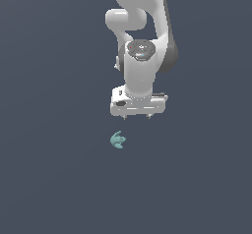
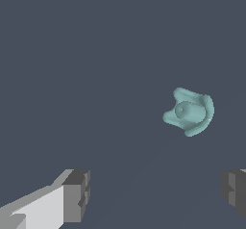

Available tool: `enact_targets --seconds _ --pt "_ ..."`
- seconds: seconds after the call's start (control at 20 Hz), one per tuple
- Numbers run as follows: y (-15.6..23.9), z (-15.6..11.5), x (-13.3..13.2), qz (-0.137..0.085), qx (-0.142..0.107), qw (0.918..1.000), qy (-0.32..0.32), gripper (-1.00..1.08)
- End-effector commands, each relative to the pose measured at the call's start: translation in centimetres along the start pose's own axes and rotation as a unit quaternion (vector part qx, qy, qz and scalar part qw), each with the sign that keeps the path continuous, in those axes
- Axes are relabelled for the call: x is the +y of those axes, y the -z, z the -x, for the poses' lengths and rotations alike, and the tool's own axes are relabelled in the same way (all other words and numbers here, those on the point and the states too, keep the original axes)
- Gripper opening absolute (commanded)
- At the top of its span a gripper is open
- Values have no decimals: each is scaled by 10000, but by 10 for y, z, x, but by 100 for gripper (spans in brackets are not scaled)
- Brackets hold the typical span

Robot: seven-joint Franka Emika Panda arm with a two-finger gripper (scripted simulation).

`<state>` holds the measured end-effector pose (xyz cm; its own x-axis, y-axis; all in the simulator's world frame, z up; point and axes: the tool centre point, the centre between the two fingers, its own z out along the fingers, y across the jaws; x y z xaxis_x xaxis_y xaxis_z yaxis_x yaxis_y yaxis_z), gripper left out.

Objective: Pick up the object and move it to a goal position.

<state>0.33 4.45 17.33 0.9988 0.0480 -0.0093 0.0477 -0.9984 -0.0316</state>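
Right now the gripper (image 1: 138,116) hangs over the dark floor (image 1: 49,179) w/ nothing in it. Its two fingers (image 2: 77,194) stand wide apart, w/ bare floor between them. The lump (image 1: 118,140) lies on the floor, near the gripper but not under it. In the exterior view it sits lower in the picture and a bit to that view's left. In the wrist view the lump (image 2: 190,111) is off to one side, not in the gap between the fingers.

What could go wrong? The lump is tiny & bumpy. If the arm goes straight down from here, I think it grabs air. If it's a bit off, a finger may bump the lump & push it away. The curly shape may also slip out when squeezed.
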Motion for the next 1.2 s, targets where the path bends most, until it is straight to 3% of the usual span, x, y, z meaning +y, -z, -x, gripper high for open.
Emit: enact_targets --seconds 0.0,1.15 --pt "0 0 0 0 0 10000 0 100" --pt "23 -6 -10 -58 108 9999 -99 100"
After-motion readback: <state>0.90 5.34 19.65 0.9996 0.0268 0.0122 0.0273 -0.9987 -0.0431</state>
